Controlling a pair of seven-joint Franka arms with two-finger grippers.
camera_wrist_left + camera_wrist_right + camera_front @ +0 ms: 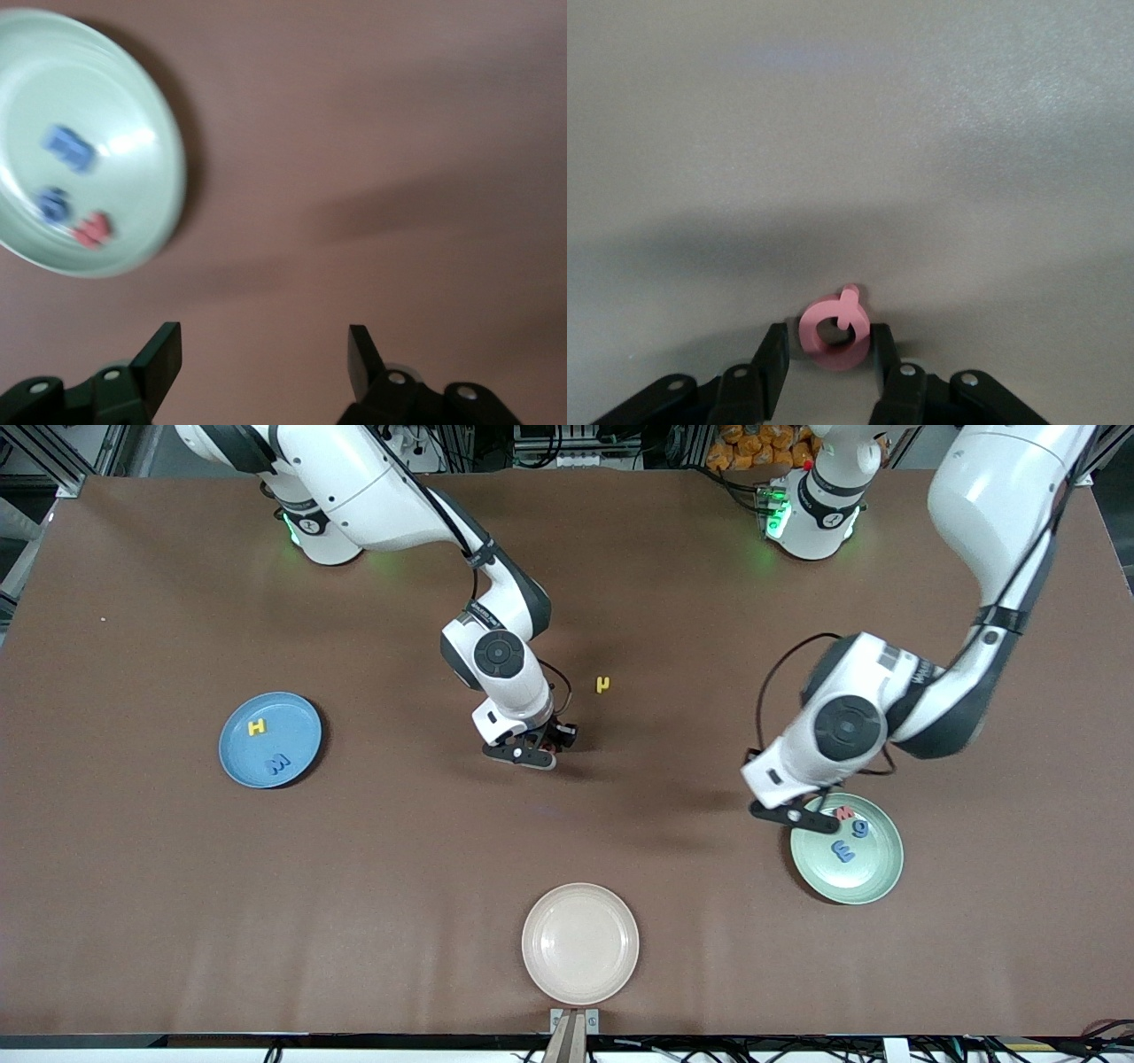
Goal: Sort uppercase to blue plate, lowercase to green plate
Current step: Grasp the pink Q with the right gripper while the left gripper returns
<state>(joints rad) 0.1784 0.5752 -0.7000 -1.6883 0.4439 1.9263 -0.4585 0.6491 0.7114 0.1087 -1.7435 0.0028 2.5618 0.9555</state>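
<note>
I see the right tool [826,354] low at the middle of the table [159,886], its fingers [772,363] closing around the red Q [833,332]; the Q sits upright between them. The tiny yellow letter [602,684] lies on the table near that tool, toward the left arm's end. The left tool [264,359] hangs over the edge of the green plate [873,881], fingers spread wide with nothing between them. In the green plate lie the red w/m [845,812], the blue g-like letter [859,829] and the blue rounded e [842,852]. The blue plate [297,717], toward the right arm's end, carries the yellow H [257,727] and the blue W [279,763]; the beige plate [580,974] is nearest the front camera.
</note>
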